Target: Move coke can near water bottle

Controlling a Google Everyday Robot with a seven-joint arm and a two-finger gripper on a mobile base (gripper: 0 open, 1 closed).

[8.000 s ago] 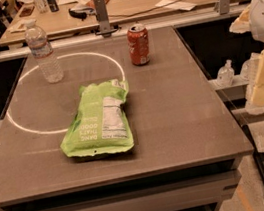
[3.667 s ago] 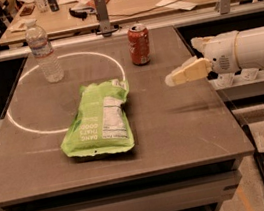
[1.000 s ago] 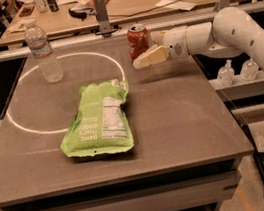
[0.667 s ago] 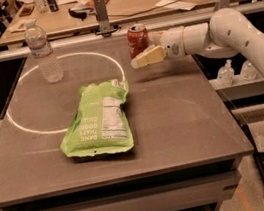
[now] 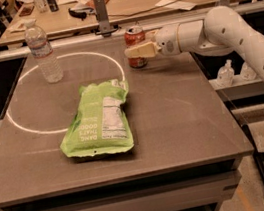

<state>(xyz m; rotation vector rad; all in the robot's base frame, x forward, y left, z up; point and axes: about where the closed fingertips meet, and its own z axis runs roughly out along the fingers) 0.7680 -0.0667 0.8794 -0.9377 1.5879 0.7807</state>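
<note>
Fingers (image 5: pixel 140 51) apart, newly advanced astride the coke can (image 5: pixel 134 35), gripper (image 5: pixel 134 51) at the bench (image 5: pixel 185 118) rear, ready to clamp, water bottle (image 5: pixel 44 52) well apart.

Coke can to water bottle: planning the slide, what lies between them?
Camera view: only bare table with a white ring line; the gripper is at the can.

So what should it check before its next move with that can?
1. Gripper at the can: ok, it reaches in from the can's right, fingers astride it.
2. Can upright: ok.
3. Firm hold on the can: cannot tell.
4. Bottle upright, at the table's back left: ok.
5. Way from can to bottle free: looks ok, the bag lies nearer the front.
6. Bare spot beside the bottle to set the can down: ok.
</note>
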